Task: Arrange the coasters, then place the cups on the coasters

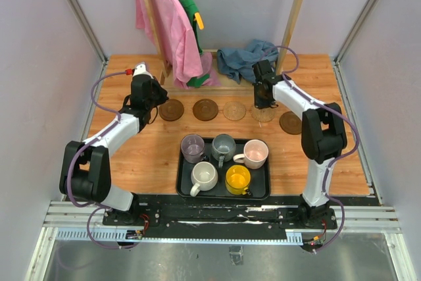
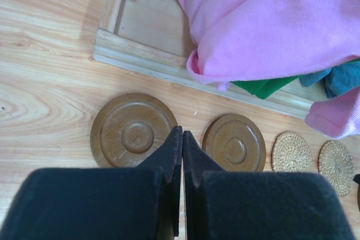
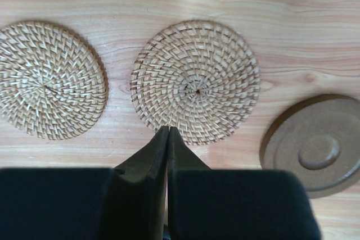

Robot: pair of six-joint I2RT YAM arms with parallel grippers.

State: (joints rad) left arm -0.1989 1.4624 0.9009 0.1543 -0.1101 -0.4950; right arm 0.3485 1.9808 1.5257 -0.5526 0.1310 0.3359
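Five coasters lie in a row across the table: two dark brown (image 1: 172, 110) (image 1: 205, 109), two tan woven (image 1: 234, 110) (image 1: 264, 116), and one dark brown (image 1: 290, 122) at the right end. My left gripper (image 2: 181, 133) is shut and empty, its tips over the gap between the two brown coasters (image 2: 134, 131) (image 2: 234, 143). My right gripper (image 3: 169, 130) is shut and empty at the near edge of a woven coaster (image 3: 196, 81). Five cups stand in the black tray (image 1: 179, 177): purple (image 1: 193, 147), grey-blue (image 1: 223, 147), pink (image 1: 254, 154), cream (image 1: 204, 177), yellow (image 1: 237, 179).
A wooden rack base (image 1: 197, 87) runs behind the coaster row, with a pink garment (image 1: 172, 27) and a green one (image 1: 195, 18) hanging over it. A blue cloth (image 1: 243, 59) lies at the back right. Grey walls close in both sides.
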